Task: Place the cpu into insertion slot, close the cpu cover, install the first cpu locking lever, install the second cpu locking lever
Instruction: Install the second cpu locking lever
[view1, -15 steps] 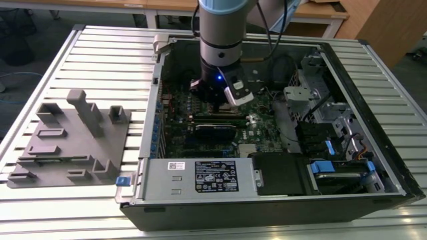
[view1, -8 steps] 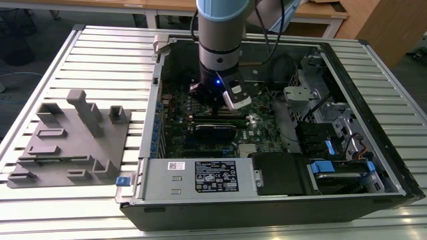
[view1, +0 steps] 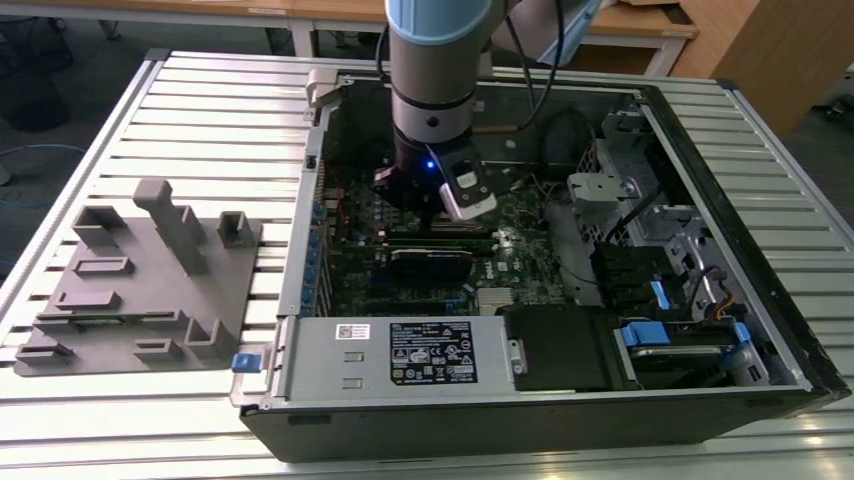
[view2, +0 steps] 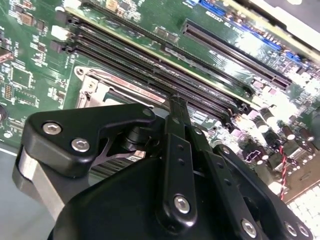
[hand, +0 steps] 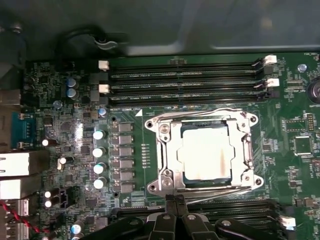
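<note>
Hovering closed and empty at the cpu cover (hand: 204, 152) edge, the gripper (hand: 175, 199) risks slipping onto the seated cpu (hand: 206, 152).

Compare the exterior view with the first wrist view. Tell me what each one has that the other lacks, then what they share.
The exterior view alone has the grey fixture tray on the slatted table, the computer case with its labelled power supply, and the arm reaching down into it.

The first wrist view alone has the cpu lying in the insertion slot, the silvery cpu cover down around it, and the pincer with its fingertips together at the socket's edge.

Both have the green motherboard and its long black memory slots.
</note>
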